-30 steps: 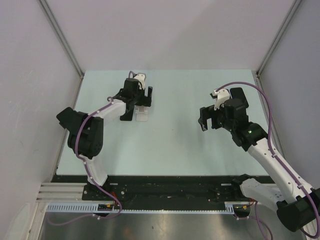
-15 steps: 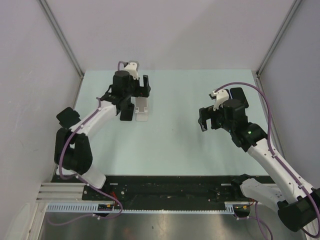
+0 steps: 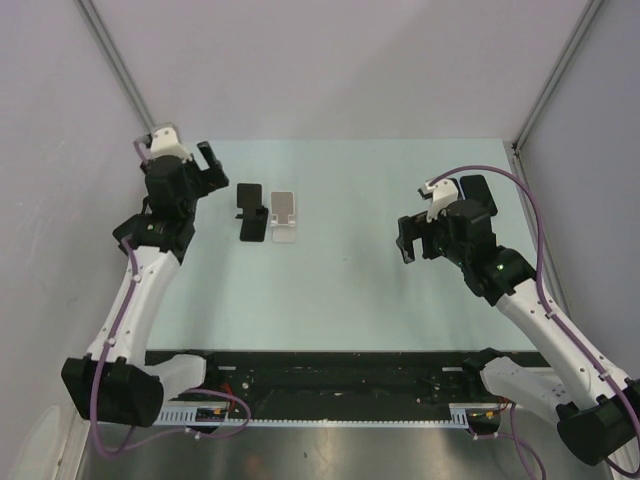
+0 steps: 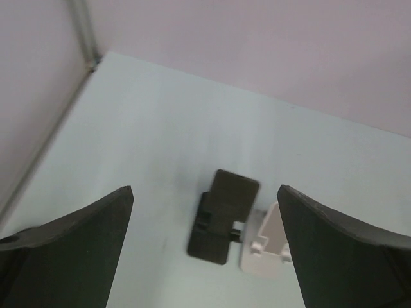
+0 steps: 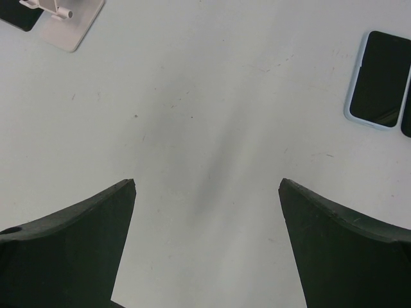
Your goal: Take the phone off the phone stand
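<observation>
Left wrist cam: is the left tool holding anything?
No, the left tool stands open, and between its jaws show only the table, a black stand and a white stand.

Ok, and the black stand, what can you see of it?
The black stand looks like matte plastic: a flat base and a tilted back plate, which appears bare. It stands on the table, far left, close beside a white stand, perhaps touching it. The open left fingers are clear of it, off to its left.
</observation>
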Robot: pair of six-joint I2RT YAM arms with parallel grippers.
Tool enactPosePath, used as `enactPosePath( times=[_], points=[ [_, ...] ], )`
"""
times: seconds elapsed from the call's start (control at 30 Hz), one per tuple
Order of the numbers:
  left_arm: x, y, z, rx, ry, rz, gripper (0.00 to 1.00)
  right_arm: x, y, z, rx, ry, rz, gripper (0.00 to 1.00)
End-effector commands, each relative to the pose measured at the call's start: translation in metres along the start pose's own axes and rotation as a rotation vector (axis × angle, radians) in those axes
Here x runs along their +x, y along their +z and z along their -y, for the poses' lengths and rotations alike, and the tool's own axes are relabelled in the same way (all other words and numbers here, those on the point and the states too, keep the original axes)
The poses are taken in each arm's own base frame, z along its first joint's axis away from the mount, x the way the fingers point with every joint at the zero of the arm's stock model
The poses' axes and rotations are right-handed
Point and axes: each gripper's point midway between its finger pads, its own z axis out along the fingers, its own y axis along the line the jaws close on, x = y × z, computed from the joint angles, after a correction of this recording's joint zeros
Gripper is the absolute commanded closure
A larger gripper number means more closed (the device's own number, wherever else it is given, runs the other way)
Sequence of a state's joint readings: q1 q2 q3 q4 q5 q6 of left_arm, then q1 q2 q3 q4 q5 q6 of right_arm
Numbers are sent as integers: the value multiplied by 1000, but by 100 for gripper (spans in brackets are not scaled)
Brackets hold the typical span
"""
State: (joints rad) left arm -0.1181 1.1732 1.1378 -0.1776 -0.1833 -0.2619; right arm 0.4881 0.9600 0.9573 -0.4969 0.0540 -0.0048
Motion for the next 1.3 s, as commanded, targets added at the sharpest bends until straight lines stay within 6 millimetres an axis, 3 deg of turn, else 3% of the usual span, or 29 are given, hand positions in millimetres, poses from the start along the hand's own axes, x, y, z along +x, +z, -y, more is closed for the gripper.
enactPosePath(
  times=[0.0, 0.13, 0.37, 0.67, 0.87, 1.27],
  points=[
    [-2, -37, -74, -330, 30, 33, 0, -9, -2, -3, -13, -15, 39, 0],
    [5, -60, -116, -525, 53, 59, 0, -9, 0, -7, -31, -18, 34, 0],
    [-5, -88, -170, -763, 56, 117, 0, -6, 5, -13, -59, -18, 19, 0],
    [-8, -106, -218, -920, -21, 178, 0, -2, 11, -23, -111, -28, 2, 0],
    [1, -100, -224, -922, -25, 159, 0, 3, 19, -26, -127, -34, -23, 0],
    [40, -64, -232, -879, -80, 78, 0, 16, 22, -35, -136, -80, -44, 0]
  ],
)
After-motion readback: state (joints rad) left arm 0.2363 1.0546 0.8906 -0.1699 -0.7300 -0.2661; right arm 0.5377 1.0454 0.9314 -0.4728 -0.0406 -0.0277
